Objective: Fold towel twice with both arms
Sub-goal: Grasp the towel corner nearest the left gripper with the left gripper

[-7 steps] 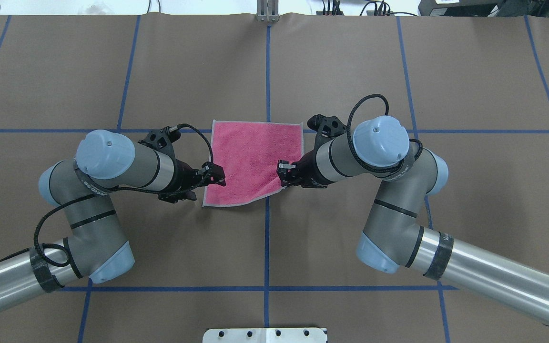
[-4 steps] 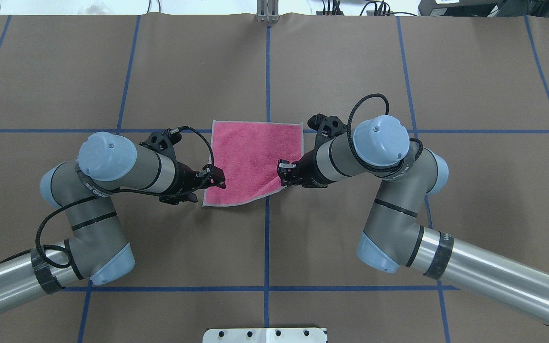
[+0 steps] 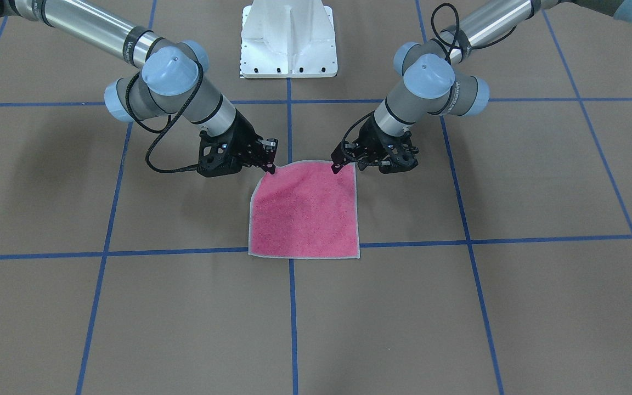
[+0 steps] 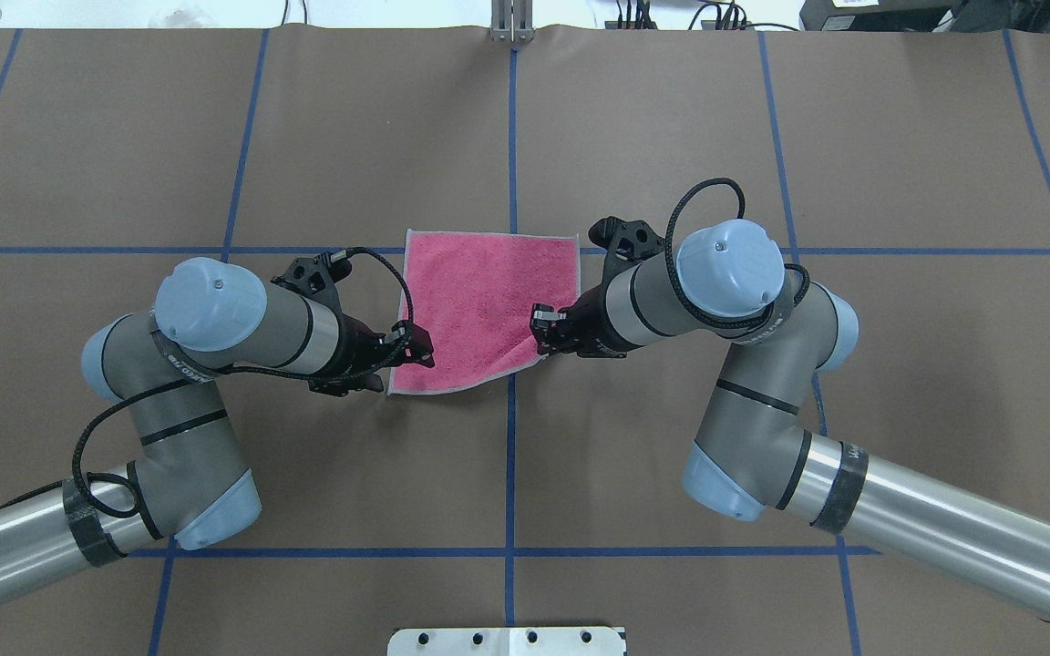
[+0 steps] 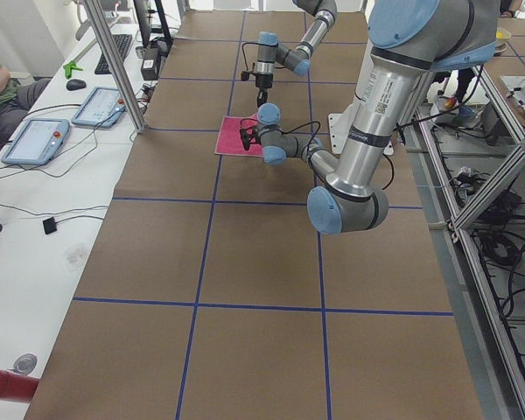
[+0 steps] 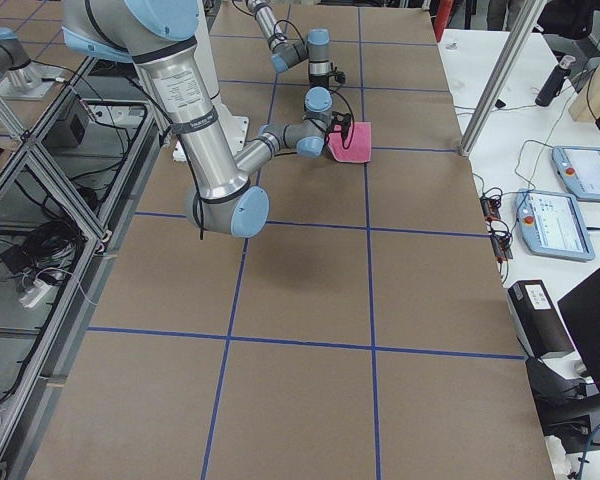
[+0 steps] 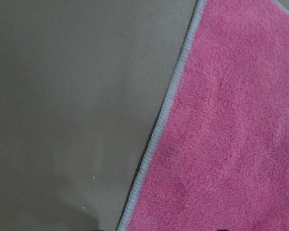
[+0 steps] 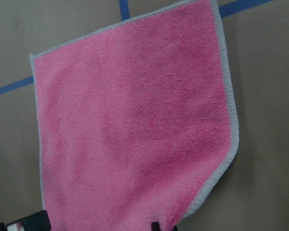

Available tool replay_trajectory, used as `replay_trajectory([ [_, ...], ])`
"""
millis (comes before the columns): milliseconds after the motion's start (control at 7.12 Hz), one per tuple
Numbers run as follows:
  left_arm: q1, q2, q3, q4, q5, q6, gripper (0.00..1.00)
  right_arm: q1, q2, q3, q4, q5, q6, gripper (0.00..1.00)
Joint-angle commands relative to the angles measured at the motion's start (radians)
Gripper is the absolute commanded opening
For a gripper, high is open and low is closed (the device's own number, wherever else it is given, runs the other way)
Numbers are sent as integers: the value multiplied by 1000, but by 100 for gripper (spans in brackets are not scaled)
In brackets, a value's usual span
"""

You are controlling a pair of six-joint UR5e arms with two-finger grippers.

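The right gripper (image 4: 541,346) touches the small square pink terry towel (image 4: 479,301) at the corner beneath it. The left gripper (image 4: 425,355) sits at another corner. Only the right one grips the towel.

Robotics lab: robot arms (image 4: 242,323), teach pendants (image 6: 555,222).

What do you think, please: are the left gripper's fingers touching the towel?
Cannot tell. Overhead, the left gripper overlaps the towel at its edge, but no view shows contact.
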Motion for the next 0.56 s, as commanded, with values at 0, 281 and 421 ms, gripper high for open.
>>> replay_trajectory([
  [0, 1, -5, 7, 0, 0, 0, 82, 3, 0, 0, 1, 0, 0, 0],
  [281, 11, -5, 7, 0, 2, 0, 80, 6, 0, 0, 1, 2, 0, 0],
  [421, 11, -5, 7, 0, 2, 0, 78, 6, 0, -2, 1, 2, 0, 0],
])
